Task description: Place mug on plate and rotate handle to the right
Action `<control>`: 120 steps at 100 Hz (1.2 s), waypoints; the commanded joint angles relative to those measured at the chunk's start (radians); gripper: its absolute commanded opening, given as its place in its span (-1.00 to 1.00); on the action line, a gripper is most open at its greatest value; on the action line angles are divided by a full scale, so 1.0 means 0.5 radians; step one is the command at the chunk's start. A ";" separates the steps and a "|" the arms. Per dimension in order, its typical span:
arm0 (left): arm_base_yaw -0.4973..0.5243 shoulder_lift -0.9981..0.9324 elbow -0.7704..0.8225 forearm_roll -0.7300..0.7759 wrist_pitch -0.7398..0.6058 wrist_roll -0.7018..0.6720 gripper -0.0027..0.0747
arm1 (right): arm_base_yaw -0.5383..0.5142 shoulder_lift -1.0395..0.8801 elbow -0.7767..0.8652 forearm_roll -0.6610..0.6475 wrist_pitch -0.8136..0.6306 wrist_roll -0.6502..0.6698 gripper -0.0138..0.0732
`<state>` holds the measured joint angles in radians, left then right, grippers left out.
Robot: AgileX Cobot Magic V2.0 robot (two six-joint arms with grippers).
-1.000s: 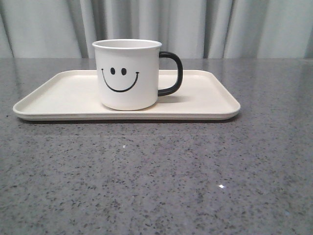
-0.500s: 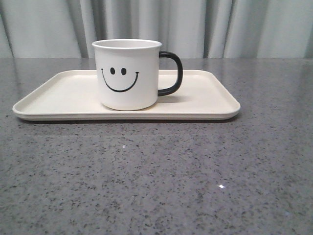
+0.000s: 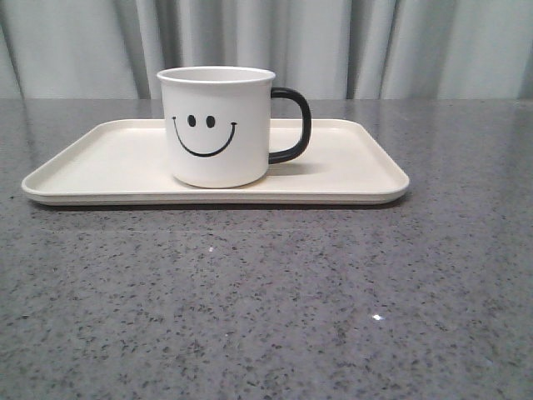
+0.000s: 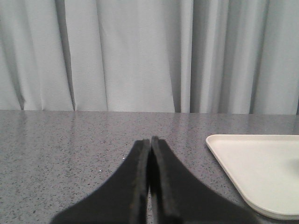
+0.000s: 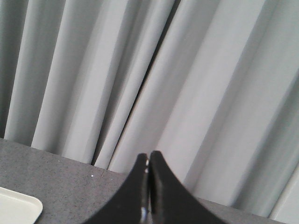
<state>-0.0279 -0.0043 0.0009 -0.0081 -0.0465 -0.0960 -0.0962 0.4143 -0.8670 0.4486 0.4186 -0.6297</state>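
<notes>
The white mug (image 3: 218,127) with a black smiley face stands upright on the cream plate (image 3: 100,162), near its middle. Its black handle (image 3: 293,125) points to the right in the front view. No gripper shows in the front view. In the left wrist view my left gripper (image 4: 150,140) is shut and empty over the grey table, with a corner of the plate (image 4: 261,170) off to one side. In the right wrist view my right gripper (image 5: 148,156) is shut and empty, facing the curtain, and a plate corner (image 5: 18,207) shows at the frame's edge.
A grey speckled tabletop (image 3: 266,300) stretches in front of the plate. Pale grey curtains (image 3: 350,42) hang along the table's far edge.
</notes>
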 commanded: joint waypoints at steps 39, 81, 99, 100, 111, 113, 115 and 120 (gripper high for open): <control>0.003 -0.058 0.015 0.002 -0.155 -0.014 -0.98 | -0.013 0.015 -0.042 0.013 -0.139 0.006 -0.96; 0.003 -0.058 0.015 0.002 -0.155 -0.014 -0.98 | 0.058 -0.073 -0.010 0.013 -0.142 0.006 -0.96; 0.003 -0.058 0.015 0.002 -0.155 -0.014 -0.98 | 0.241 -0.273 0.152 0.013 -0.184 0.004 -0.96; 0.003 -0.058 0.015 0.002 -0.155 -0.014 -0.98 | 0.254 -0.282 0.160 0.013 -0.200 0.004 -0.96; 0.003 -0.058 0.015 0.002 -0.155 -0.014 -0.98 | 0.333 -0.422 0.300 0.056 -0.246 0.004 -0.96; 0.003 -0.058 0.015 0.002 -0.155 -0.014 -0.98 | 0.346 -0.449 0.333 0.079 -0.243 0.004 -0.96; 0.003 -0.058 0.015 0.002 -0.155 -0.014 -0.98 | 0.358 -0.477 0.370 0.106 -0.243 0.004 -0.96; 0.003 -0.058 0.015 0.002 -0.155 -0.014 -0.98 | 0.379 -0.541 0.463 0.171 -0.246 0.004 -0.96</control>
<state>-0.0279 -0.0043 0.0009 -0.0074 -0.0465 -0.0960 0.0757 0.1769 -0.6820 0.4783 0.3751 -0.6297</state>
